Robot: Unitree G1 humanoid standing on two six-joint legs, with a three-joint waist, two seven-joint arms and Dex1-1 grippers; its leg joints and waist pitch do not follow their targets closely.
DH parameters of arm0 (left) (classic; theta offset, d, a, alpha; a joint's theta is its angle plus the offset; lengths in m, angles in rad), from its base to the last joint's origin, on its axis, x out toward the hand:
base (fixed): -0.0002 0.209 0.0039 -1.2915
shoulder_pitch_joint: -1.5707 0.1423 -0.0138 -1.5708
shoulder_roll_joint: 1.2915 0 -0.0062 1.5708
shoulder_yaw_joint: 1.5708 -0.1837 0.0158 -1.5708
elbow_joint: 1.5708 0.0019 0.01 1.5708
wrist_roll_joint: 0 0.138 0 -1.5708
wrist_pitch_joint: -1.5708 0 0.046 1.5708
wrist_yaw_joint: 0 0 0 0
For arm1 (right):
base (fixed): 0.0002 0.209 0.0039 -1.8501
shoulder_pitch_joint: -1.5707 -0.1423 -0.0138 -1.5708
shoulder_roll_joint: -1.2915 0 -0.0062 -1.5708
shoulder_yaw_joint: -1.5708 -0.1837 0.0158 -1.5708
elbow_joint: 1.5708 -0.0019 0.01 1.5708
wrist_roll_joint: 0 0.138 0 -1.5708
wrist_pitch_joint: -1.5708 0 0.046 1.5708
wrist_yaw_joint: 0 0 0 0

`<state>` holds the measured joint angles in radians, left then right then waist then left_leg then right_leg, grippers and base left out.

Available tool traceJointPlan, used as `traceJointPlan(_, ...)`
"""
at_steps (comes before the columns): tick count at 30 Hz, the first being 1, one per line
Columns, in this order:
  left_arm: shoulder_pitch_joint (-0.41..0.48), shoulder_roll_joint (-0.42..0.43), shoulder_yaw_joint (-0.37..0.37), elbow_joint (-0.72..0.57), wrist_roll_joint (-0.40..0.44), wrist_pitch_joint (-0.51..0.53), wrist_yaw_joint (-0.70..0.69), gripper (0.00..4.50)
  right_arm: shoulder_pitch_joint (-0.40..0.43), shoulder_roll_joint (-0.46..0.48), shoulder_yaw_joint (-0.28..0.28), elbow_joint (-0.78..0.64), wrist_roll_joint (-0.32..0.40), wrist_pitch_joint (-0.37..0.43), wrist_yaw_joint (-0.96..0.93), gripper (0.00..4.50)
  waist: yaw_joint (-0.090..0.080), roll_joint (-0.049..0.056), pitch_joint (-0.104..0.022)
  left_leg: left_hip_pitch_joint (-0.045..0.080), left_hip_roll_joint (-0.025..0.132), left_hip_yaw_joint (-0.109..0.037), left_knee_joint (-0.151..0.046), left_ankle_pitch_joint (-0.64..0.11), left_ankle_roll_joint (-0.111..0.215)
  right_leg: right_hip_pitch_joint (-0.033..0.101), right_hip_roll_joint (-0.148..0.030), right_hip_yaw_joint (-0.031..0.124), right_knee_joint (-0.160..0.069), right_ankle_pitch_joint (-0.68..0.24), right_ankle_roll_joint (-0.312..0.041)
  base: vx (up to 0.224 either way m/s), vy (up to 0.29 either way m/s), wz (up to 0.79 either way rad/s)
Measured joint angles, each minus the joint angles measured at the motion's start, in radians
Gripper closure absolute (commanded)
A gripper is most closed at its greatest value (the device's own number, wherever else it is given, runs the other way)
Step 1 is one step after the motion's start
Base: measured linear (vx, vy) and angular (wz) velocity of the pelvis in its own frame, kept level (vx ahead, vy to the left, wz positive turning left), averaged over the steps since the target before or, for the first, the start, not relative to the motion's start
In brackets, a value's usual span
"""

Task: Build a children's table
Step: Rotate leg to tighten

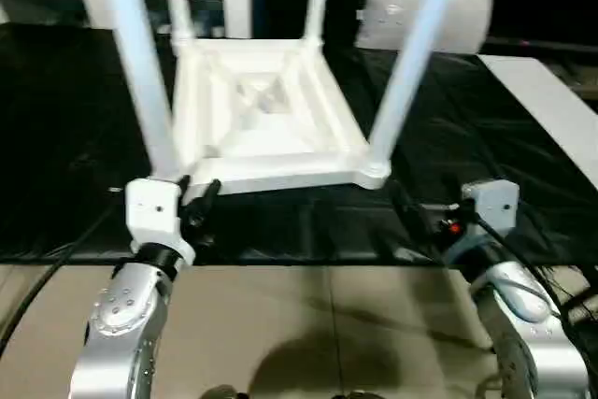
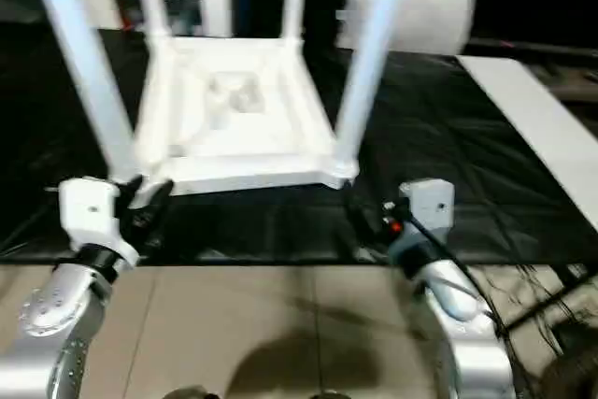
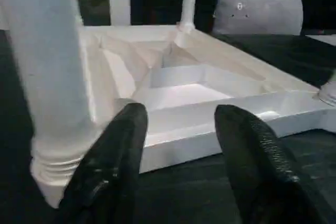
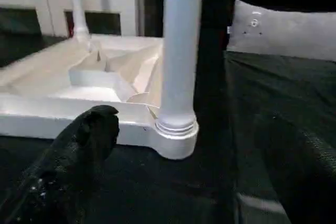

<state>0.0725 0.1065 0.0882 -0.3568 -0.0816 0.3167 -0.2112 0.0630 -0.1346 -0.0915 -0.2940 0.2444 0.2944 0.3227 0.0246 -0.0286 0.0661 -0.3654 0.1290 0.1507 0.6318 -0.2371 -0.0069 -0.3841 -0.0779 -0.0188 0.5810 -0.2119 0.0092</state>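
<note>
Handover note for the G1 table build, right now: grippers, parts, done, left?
Left gripper: jaws apart, nothing held, just short of the near-left leg.
Right gripper: jaws wide, nothing held, near the near-right leg.
Table: upside down on the black mat, ribbed underside up, all four legs standing in the corner sockets.
Done: legs fitted.
Left: probably check that the legs sit tight, then turn it upright.

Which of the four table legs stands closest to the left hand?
The near-left leg, rising from the corner socket right beside the left hand; the other three legs stand farther off.
</note>
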Motion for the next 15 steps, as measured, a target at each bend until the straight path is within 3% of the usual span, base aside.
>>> traceJointPlan(3, 0.008, 0.005, -0.013, 0.002, 0.012, 0.013, 0.001, 1.69, 0.008, 0.005, 0.020, -0.028, 0.019, 0.129, -0.033, 0.00, -0.006, -0.001, 0.001, 0.000, 0.001, 0.000, -0.008, 0.003, -0.004, -0.003, 0.001, -0.002, -0.003, 0.000, 0.000, 0.000, 0.000, 0.00)
traceJointPlan(6, 0.040, 0.010, -0.020, -0.006, 0.018, 0.005, 0.002, 1.50, 0.037, -0.006, 0.060, -0.051, -0.021, 0.165, -0.061, 0.00, -0.007, -0.002, 0.001, 0.000, 0.001, 0.000, -0.010, 0.003, -0.004, -0.003, 0.001, -0.002, -0.003, 0.000, 0.000, 0.000, 0.000, 0.00)
traceJointPlan(13, 0.083, 0.014, -0.025, -0.043, 0.006, -0.008, -0.004, 0.84, 0.031, -0.046, 0.090, -0.052, -0.066, 0.139, -0.053, 0.00, -0.016, -0.015, 0.012, 0.002, 0.001, -0.001, -0.010, 0.002, -0.004, -0.006, 0.001, -0.004, -0.008, -0.007, 0.009, 0.000, 0.000, 0.00)
traceJointPlan(14, 0.090, 0.013, -0.025, -0.044, 0.007, -0.008, -0.002, 0.84, 0.028, -0.044, 0.089, -0.052, -0.065, 0.137, -0.055, 0.00, -0.020, -0.013, 0.016, 0.005, 0.003, -0.005, -0.010, 0.002, -0.004, 0.001, -0.001, -0.015, -0.013, -0.011, 0.010, 0.000, 0.000, 0.00)
traceJointPlan(15, 0.098, 0.014, -0.026, -0.045, 0.008, -0.008, 0.000, 0.79, 0.026, -0.038, 0.084, -0.052, -0.061, 0.136, -0.061, 0.00, -0.023, -0.006, 0.021, 0.013, 0.010, -0.009, -0.013, 0.002, -0.005, 0.016, -0.001, -0.036, -0.025, -0.020, 0.013, 0.000, 0.000, 0.00)
